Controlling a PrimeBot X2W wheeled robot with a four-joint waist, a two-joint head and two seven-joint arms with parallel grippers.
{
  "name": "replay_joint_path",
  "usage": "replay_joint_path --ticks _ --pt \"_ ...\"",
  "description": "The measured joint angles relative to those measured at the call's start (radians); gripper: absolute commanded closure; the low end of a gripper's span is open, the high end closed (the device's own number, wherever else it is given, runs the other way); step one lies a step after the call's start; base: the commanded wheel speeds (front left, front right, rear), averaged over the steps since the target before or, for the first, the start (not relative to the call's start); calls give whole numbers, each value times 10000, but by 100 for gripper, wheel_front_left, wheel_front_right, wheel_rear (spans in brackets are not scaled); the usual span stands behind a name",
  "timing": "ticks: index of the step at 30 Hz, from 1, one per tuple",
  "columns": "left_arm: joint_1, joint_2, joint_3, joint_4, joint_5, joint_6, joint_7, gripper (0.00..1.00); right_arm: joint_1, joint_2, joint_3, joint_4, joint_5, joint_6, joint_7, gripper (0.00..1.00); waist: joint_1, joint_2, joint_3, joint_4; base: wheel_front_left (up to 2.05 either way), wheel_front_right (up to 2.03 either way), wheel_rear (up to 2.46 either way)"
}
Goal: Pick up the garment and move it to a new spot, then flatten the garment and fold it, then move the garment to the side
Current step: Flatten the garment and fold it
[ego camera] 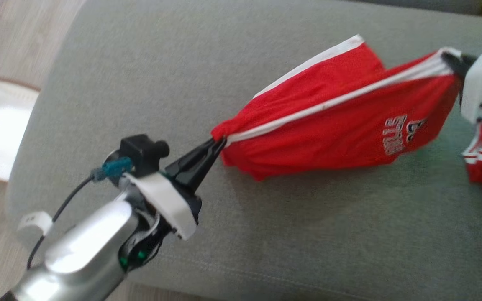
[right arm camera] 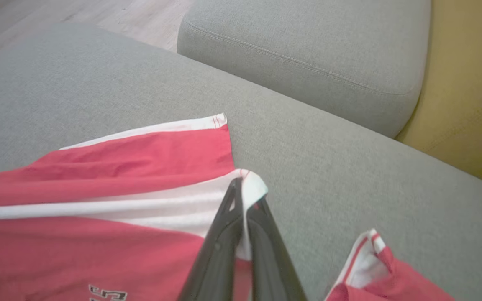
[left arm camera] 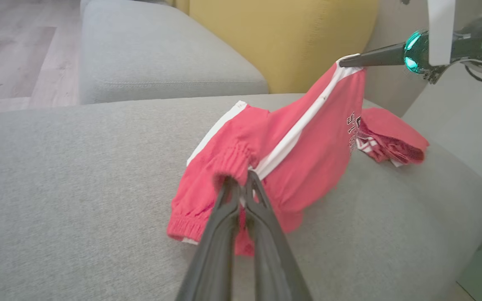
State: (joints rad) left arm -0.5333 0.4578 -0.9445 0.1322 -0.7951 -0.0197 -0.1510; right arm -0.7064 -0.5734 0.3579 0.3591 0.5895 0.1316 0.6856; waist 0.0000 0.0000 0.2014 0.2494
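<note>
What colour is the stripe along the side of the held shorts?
White; the stripe on the shorts shows best in the head view.

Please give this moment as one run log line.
phase: garment stretched between grippers | left gripper: shut on garment | right gripper: shut on garment | under it: grey cushion

The left arm [ego camera: 86, 246] rises from the lower left of the head view, its silver forearm slanting up and to the right; the left gripper [ego camera: 219, 144] points the same way, dark fingers pressed together on a bunched end of the garment [ego camera: 333, 125]; the right gripper [ego camera: 452, 60], at the far right edge ahead of its white wrist, pinches the striped corner, fingers closed tight.
</note>
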Motion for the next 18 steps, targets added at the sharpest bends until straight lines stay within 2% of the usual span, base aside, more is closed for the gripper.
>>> replay_joint_path --ticks 9,17,18 --pt "-1337 -1101 155 1595 -12 -510 -286 100 -2294 -63 1024 1229 -654 0 324 100 0 0 1221 840 0 0 0" --pt "-2173 -1802 86 2968 2 -871 -545 100 -3591 -109 1921 2334 -894 0 79 100 1 0 2070 1401 0 0 0" --pt "-2224 -1856 58 3110 2 -872 -548 49 -3692 -117 2092 2429 -972 0 -29 36 1 0 2139 1448 0 0 0"
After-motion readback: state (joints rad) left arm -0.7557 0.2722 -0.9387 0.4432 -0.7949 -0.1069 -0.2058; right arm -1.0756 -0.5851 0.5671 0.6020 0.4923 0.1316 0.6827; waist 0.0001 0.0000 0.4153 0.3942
